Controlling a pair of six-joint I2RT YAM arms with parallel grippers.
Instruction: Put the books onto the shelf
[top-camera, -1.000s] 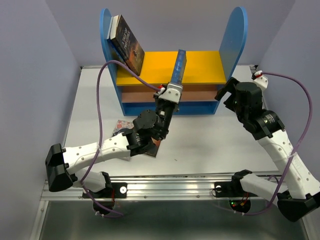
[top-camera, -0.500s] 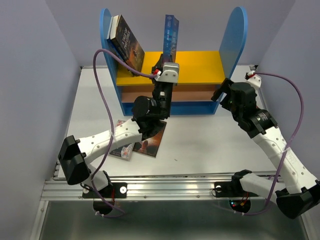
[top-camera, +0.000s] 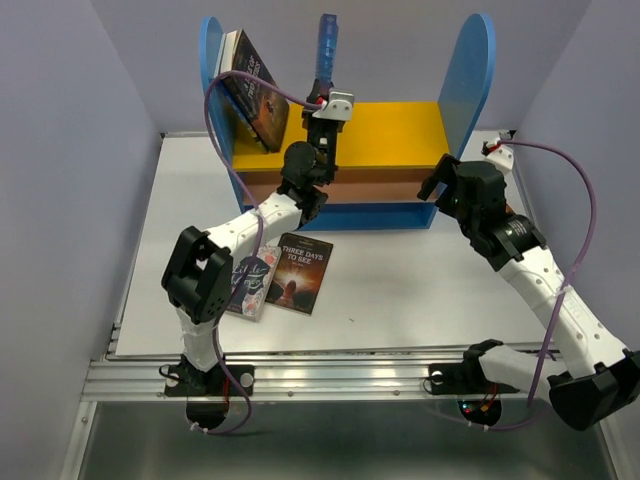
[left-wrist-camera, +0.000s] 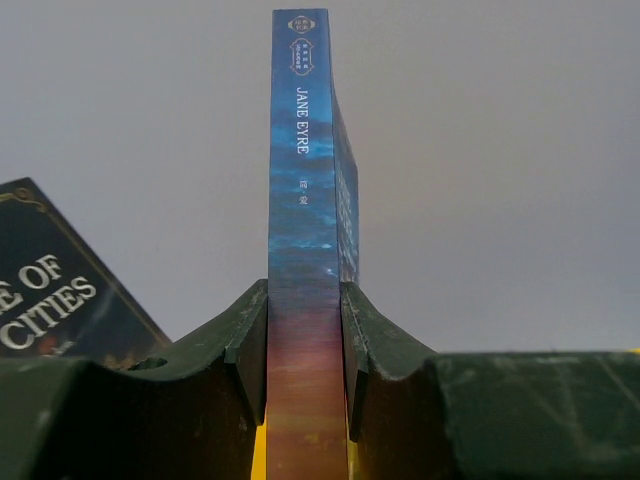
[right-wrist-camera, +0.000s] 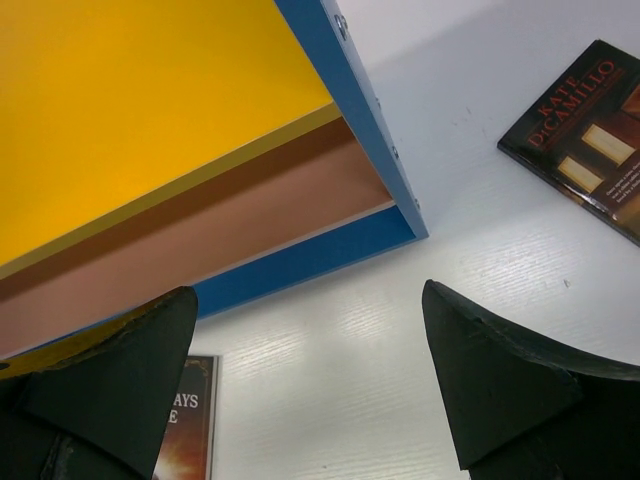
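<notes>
A white table (top-camera: 420, 280) carries a small shelf (top-camera: 400, 135) at its far side, with two tall blue side panels and a yellow top board. The left arm reaches up over that board. The left gripper (top-camera: 329, 104) is clenched on the lower spine of a thin blue-orange book (left-wrist-camera: 300, 150), lettered Jane Eyre, and holds it upright on end above the yellow board. Whether its bottom edge touches the board cannot be told. The right gripper (top-camera: 445, 180) hangs spread wide and empty near the shelf's right front corner.

A Tale of Two Cities (top-camera: 258, 95) leans against the left panel. Three Days to See (top-camera: 298, 272) lies flat on the table in front of the shelf, with another book (top-camera: 248, 285) just beside it, partly under the arm. A dark Kate DiCamillo book (right-wrist-camera: 590, 130) lies flat beyond the shelf's corner.

The step in hand looks like standing the held book on the board. A paperback this thin will probably topple alone — so it is best kept vertical, lowered until its edge rests, slid toward the leaning book for support, then let go slowly.
</notes>
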